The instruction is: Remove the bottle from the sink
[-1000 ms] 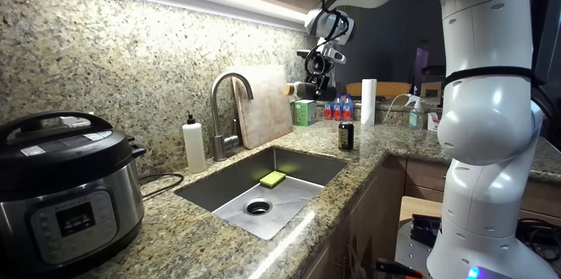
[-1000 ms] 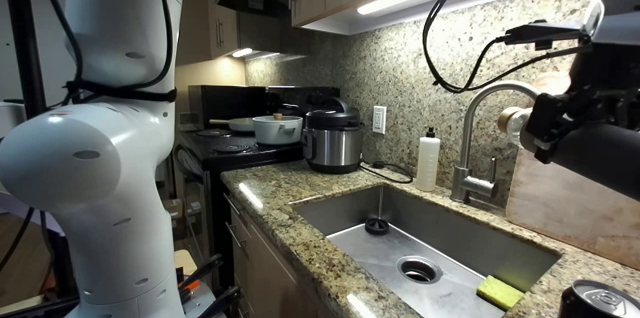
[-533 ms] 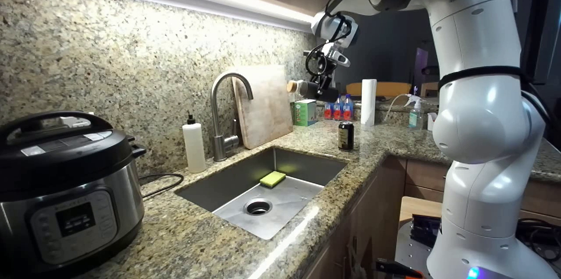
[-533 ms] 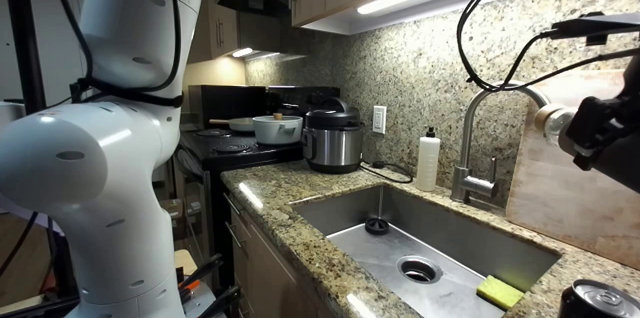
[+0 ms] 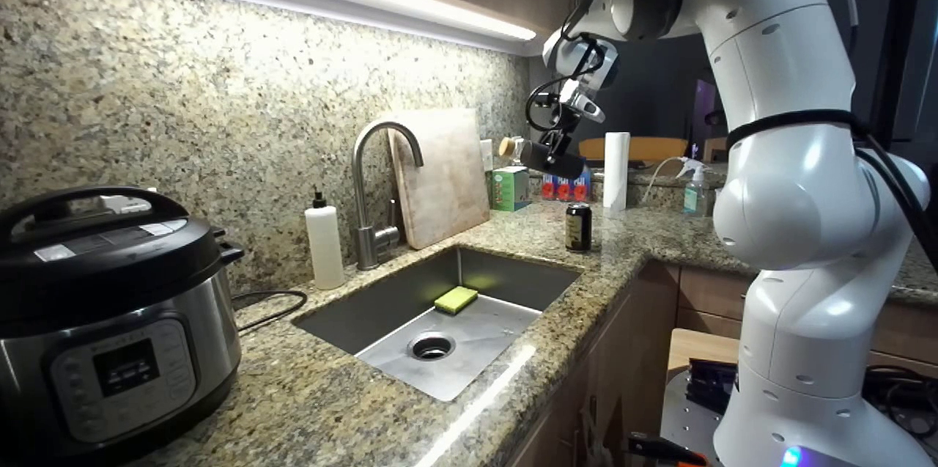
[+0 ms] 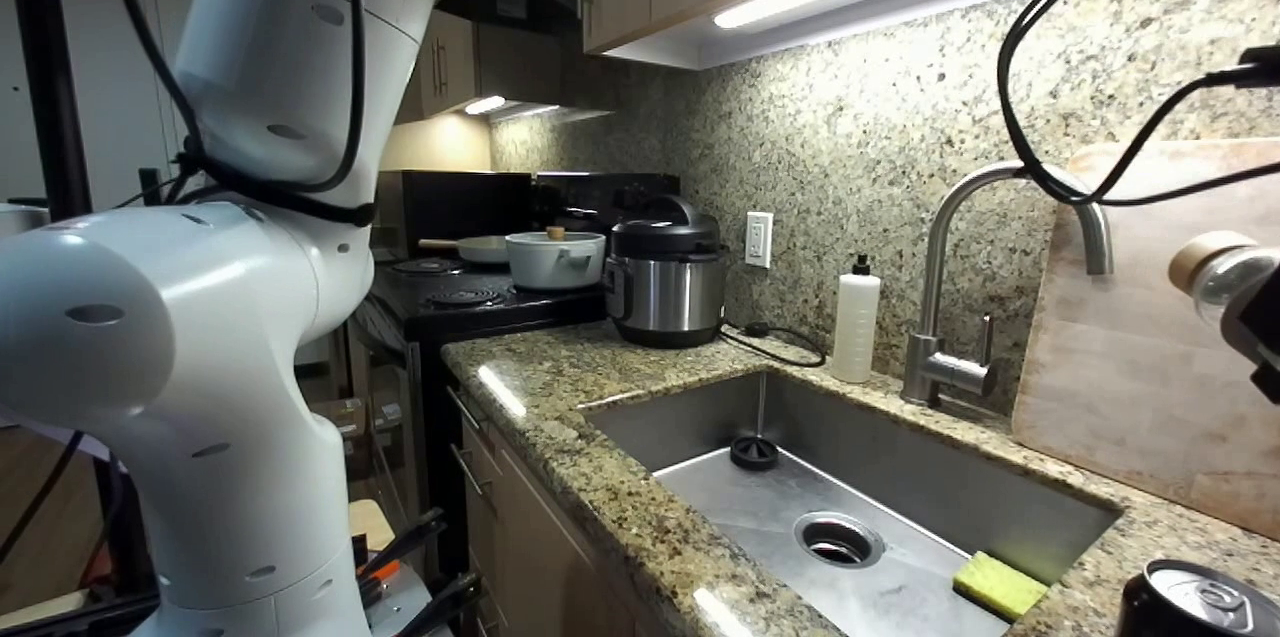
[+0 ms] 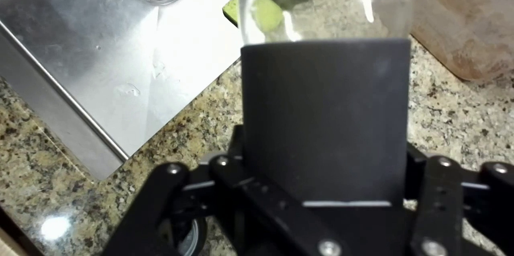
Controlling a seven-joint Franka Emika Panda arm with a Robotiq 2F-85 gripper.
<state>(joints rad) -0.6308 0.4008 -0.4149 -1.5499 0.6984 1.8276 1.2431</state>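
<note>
The bottle (image 5: 537,156) has a dark cylindrical body, a clear neck end and a pale wooden cap. My gripper (image 7: 325,159) is shut around its dark body, one finger on each side. The bottle is held in the air, tilted, with the cap end raised, above the counter beyond the sink. In an exterior view only its clear end and cap (image 6: 1200,262) show at the right edge. In the wrist view the dark body (image 7: 325,107) fills the middle. The steel sink (image 5: 476,350) lies below and to one side; it also shows in the wrist view (image 7: 100,59).
A black can (image 5: 578,227) stands on the counter below the gripper. A yellow-green sponge (image 5: 456,300) lies in the sink. The faucet (image 5: 360,181), white pump bottle (image 5: 325,247), cutting board (image 5: 443,181), green box (image 5: 509,188) and paper roll (image 5: 616,172) stand around.
My gripper, with the bottle in it, has moved away from the faucet, to the right in both exterior views. The bottle has tilted more, cap end up. The grip has not changed.
</note>
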